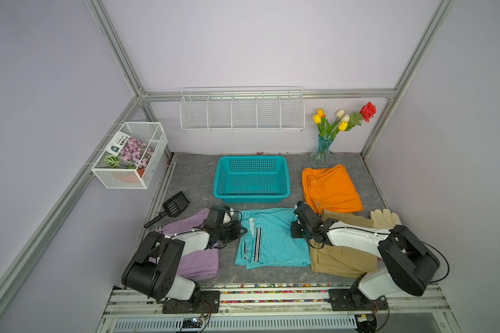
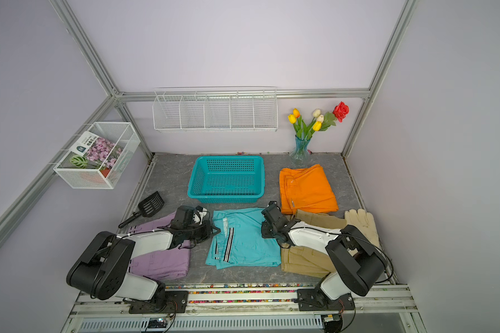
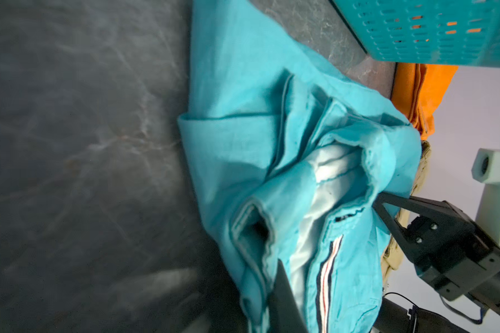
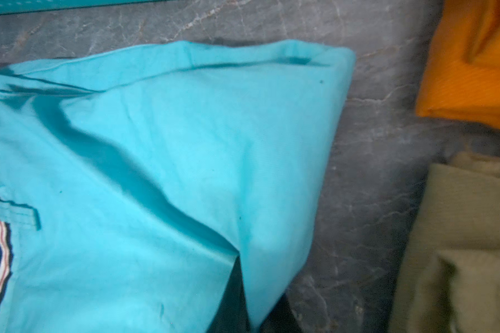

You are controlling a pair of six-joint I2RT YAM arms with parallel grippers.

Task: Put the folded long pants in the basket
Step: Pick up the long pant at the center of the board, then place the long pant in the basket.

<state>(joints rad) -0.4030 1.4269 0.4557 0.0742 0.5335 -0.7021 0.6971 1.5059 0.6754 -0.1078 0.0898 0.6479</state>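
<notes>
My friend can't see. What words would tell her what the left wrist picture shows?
Bunched-up teal pants with a striped trim fill the middle, pinched by the left tool at one edge and the right tool at another. Beneath is a grey table, with the teal basket and orange pants beyond.

This is looking like a robot lab booth: aluminium framing (image 1: 347, 94) is edging plain lilac walls (image 1: 257, 43), and a left arm (image 1: 194, 240) and right arm (image 1: 355, 235) are sitting bolted to a rail (image 1: 272, 298).
</notes>
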